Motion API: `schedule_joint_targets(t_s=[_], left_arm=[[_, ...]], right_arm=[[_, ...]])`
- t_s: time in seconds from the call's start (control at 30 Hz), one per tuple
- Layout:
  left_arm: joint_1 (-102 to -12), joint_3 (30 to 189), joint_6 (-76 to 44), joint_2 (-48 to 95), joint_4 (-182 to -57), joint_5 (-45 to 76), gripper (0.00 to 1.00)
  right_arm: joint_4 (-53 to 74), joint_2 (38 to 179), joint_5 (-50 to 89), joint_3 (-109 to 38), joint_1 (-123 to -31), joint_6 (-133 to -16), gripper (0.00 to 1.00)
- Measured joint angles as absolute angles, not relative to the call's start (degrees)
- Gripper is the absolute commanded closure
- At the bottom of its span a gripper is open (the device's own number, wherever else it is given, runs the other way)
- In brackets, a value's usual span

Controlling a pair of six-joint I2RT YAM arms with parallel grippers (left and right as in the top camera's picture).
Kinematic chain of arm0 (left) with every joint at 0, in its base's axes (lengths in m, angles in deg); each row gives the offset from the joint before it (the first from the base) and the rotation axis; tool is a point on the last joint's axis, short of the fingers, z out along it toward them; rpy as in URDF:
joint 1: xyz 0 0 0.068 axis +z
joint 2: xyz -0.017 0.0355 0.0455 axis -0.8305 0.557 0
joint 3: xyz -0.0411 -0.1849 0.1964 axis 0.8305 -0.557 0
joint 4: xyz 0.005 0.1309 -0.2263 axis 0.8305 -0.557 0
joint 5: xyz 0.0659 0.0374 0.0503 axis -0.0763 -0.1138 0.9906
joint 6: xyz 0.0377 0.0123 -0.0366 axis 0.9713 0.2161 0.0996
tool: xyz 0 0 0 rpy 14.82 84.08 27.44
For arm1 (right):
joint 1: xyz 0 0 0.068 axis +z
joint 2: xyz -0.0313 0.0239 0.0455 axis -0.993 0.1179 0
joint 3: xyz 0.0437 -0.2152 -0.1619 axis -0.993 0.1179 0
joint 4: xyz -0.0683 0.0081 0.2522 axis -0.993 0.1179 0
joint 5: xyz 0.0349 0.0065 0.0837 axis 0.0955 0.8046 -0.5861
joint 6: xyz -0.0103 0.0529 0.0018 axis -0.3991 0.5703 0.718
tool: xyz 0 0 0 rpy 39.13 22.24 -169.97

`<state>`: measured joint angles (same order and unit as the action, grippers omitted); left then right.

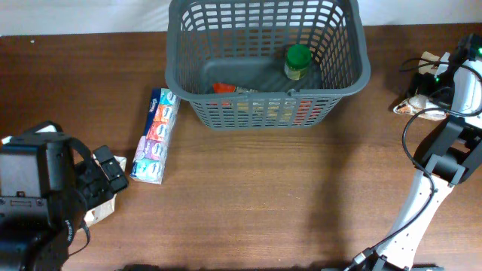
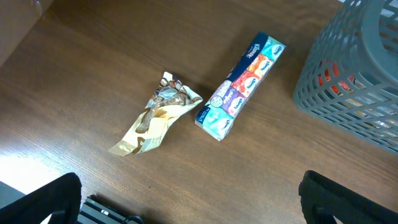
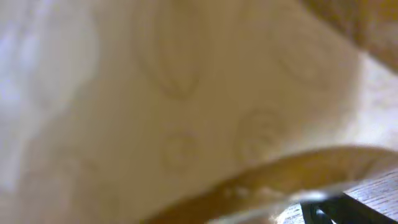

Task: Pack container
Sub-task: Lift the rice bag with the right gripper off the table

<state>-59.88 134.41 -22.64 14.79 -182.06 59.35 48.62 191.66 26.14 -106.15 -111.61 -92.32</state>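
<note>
Dark grey container [image 1: 256, 113] at the far middle of the wooden surface [image 1: 286, 196], green-lidded jar [image 1: 297, 62] inside it, tissue pack [image 1: 154, 135] just left of it, crumpled gold wrapper [image 2: 155, 118] near the left hand [image 1: 111, 172], which is spread wide and empty, right hand [image 1: 428, 89] at a beige packet [image 1: 416, 108], also spread wide.

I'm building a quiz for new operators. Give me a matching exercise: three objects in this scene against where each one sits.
Things:
1. small jar with green lid
2. long multi-coloured pack of tissue packets
3. crumpled gold foil wrapper

Places:
A. on the wooden table, farthest of the three from the basket
B. inside the large dark grey plastic lattice basket
C. on the table, lying between the wrapper and the basket

Pairs: 1-B, 2-C, 3-A
</note>
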Motion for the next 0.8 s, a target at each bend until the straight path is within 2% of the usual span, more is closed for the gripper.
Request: schedule_joint_targets(t_s=[0.03, 0.17, 0.27, 0.37, 0.6, 0.8], left_arm=[[-59.9, 134.4, -22.6, 14.8, -182.1, 59.3, 0.00], [-59.9, 134.4, -22.6, 14.8, -182.1, 59.3, 0.01], [-59.9, 134.4, -22.6, 14.8, -182.1, 59.3, 0.00], [-59.9, 134.4, -22.6, 14.8, -182.1, 59.3, 0.00], [-59.9, 134.4, -22.6, 14.8, -182.1, 59.3, 0.00], [-59.9, 134.4, -22.6, 14.8, -182.1, 59.3, 0.00]], right_arm=[[48.6, 191.7, 26.1, -106.1, -111.6, -92.3, 0.00], [48.5, 191.7, 26.2, -106.1, -111.6, -92.1, 0.20], [48.5, 191.7, 26.3, -106.1, -111.6, -92.1, 0.40], [48.5, 191.7, 26.3, -106.1, -111.6, -92.0, 0.55], [48.5, 191.4, 26.3, -106.1, -111.6, -91.8, 0.96], [48.6, 190.9, 26.3, -106.2, -111.6, -91.9, 0.96]])
